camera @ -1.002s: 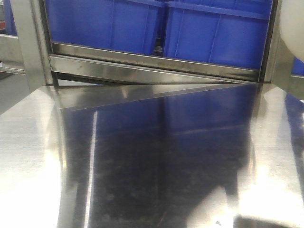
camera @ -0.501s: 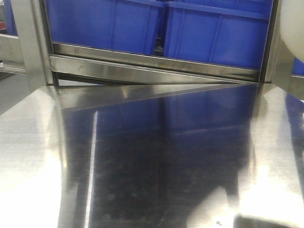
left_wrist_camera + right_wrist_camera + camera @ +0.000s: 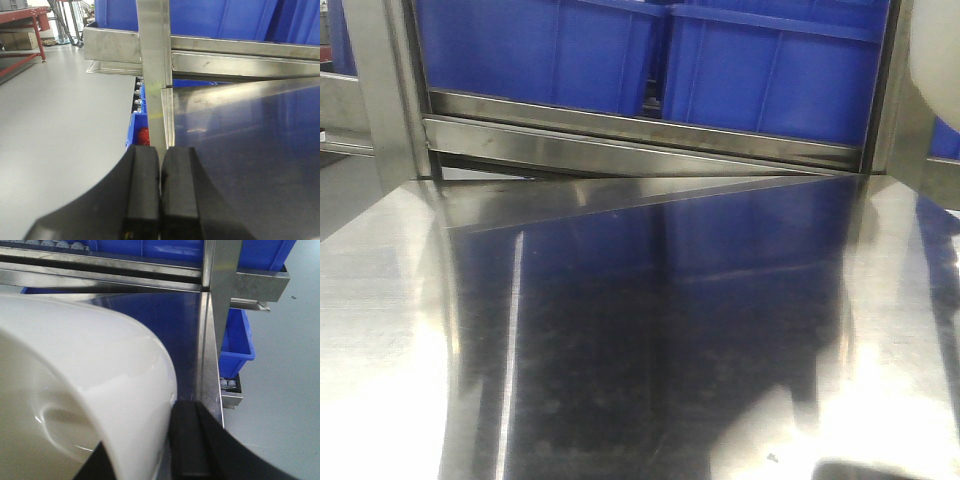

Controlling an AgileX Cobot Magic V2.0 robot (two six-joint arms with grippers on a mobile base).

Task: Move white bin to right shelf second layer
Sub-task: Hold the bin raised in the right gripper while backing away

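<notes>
Item: white bin (image 3: 85,365), fills the lower left of the right wrist view, its wall clamped in the right pincer (image 3: 142,457). The front view shows only a sliver at the upper right edge, beyond the steel desk (image 3: 650,330). The left pincer (image 3: 160,190) has its pads pressed together, empty. Blue crates (image 3: 540,50) sit along the top.

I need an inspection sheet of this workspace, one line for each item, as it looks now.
Surface: steel table top, mirror-like, reflecting blue crates.
Job's things: white bin held above the table's right side; target shelf level cannot be told.
Clutter: red item in a lower blue crate.
Grippers: left gripper shut, empty; right gripper shut on the bin's wall.
Cables: nothing seen.
Surroundings: crates on roller shelf, steel post, grey floor, red frame.
</notes>
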